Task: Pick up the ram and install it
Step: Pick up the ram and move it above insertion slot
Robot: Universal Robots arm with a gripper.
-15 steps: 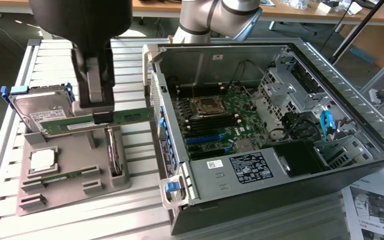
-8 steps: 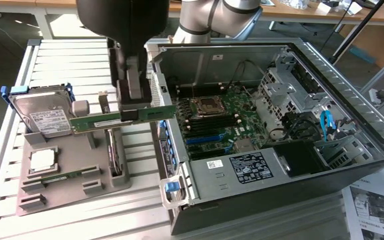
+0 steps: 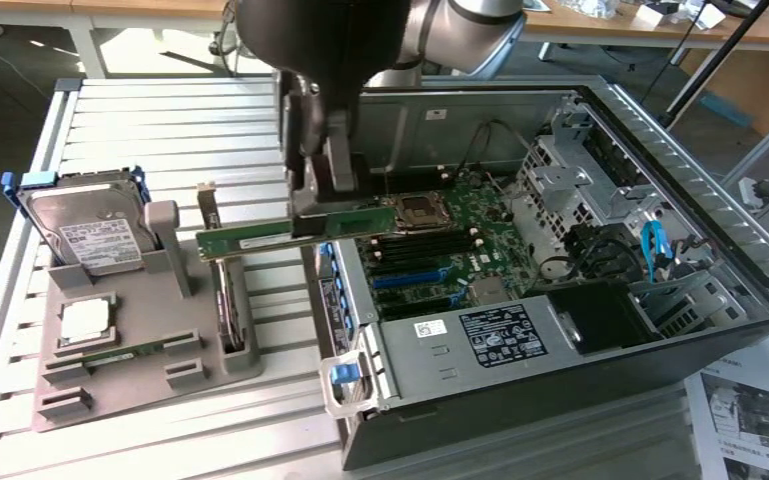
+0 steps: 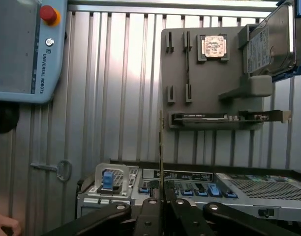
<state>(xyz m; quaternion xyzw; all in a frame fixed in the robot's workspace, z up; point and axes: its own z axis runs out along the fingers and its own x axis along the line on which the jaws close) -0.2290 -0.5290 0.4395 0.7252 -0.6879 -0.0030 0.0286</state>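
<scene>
The ram (image 3: 271, 236) is a long thin green stick, held level in the air with my gripper (image 3: 335, 214) shut on its middle. It hangs between the grey holder (image 3: 144, 375) and the open computer case (image 3: 584, 330), high above the table. In the wrist view the ram (image 4: 161, 147) appears edge-on as a thin line rising from my gripper (image 4: 161, 200). A second green stick (image 3: 124, 352) lies in the holder.
The holder also carries a hard drive (image 3: 84, 232), a silver processor chip (image 3: 87, 320) and a dark expansion card (image 3: 228, 300) on edge. A teach pendant (image 4: 22, 49) lies on the slatted table (image 4: 121, 88). A person's hand (image 4: 3, 228) rests at the table's edge.
</scene>
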